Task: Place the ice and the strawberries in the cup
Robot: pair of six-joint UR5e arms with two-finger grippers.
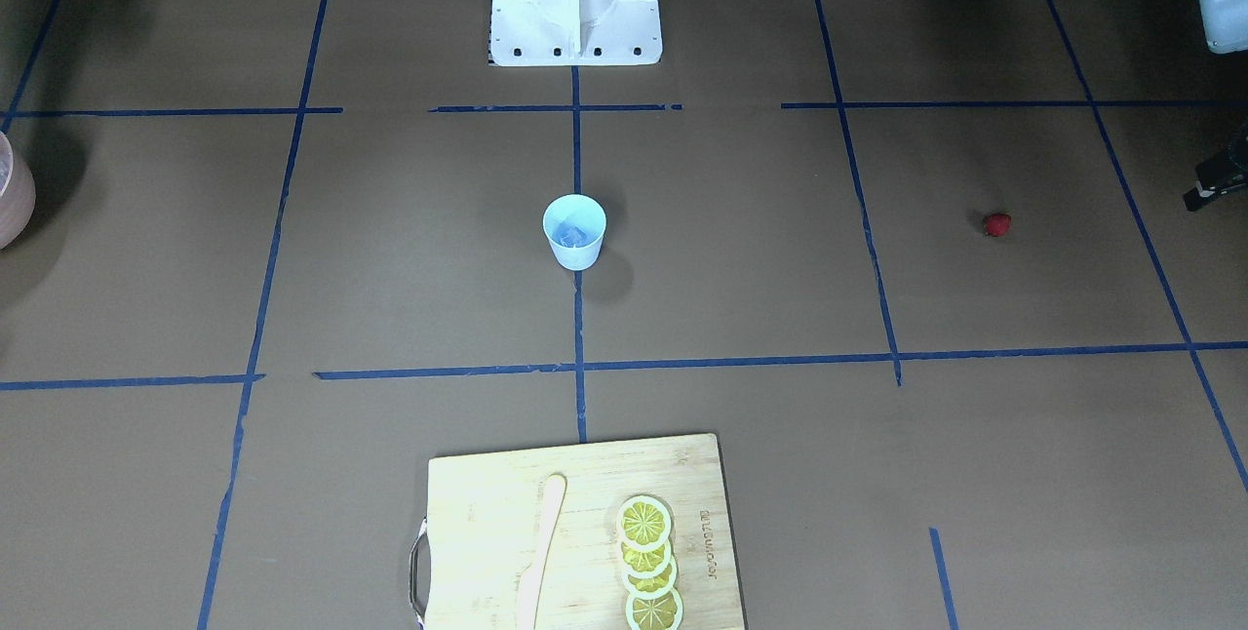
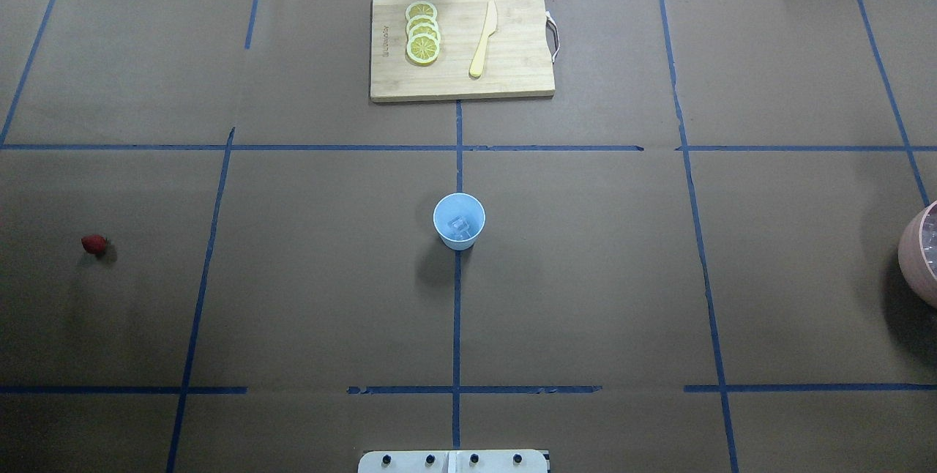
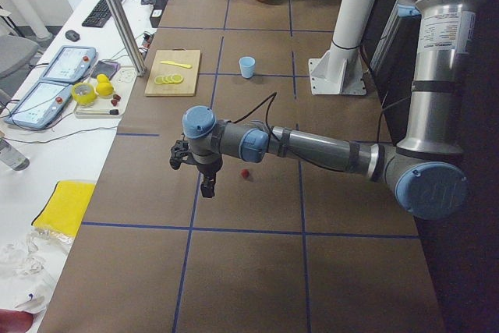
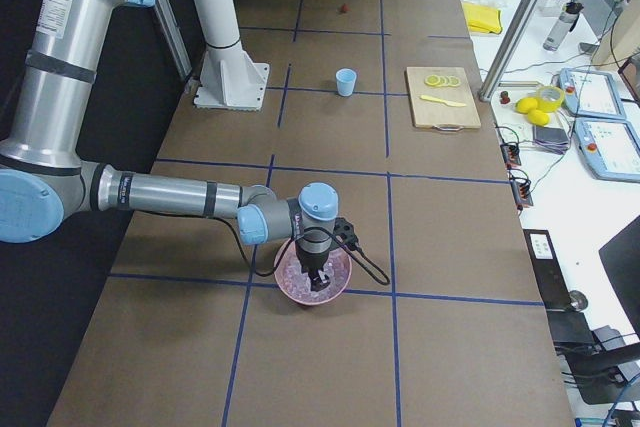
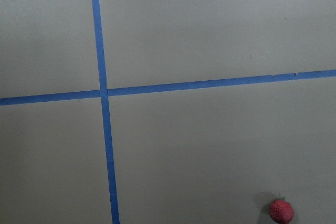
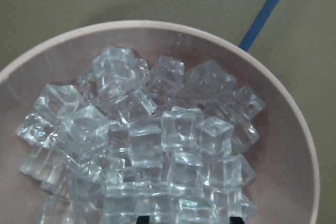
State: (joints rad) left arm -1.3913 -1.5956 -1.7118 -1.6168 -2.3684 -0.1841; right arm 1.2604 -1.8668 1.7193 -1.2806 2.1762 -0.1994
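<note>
Ice [image 2: 459,226] in cup [image 2: 441,211] (strawberry [image 2: 94,244] well apart)

Left arm [image 3: 312,146] is stretched out nearly level from a low elbow, with the forearm carried well above the counter [image 3: 257,271]. The wrist is bent so that the left tool [image 3: 206,186] is pointed straight down, clear of the counter surface. Its finger spacing can't be resolved from the side view. Only a dark edge is caught in the front view, and nothing of it is seen in its own wrist view.

Right arm [image 4: 170,195] is extended the same way, forearm level and wrist turned down. Right tool [image 4: 318,282] is pointed vertically down. Two dark fingertips [image 6: 143,220] are seen at the bottom edge of the wrist view, set apart.
</note>
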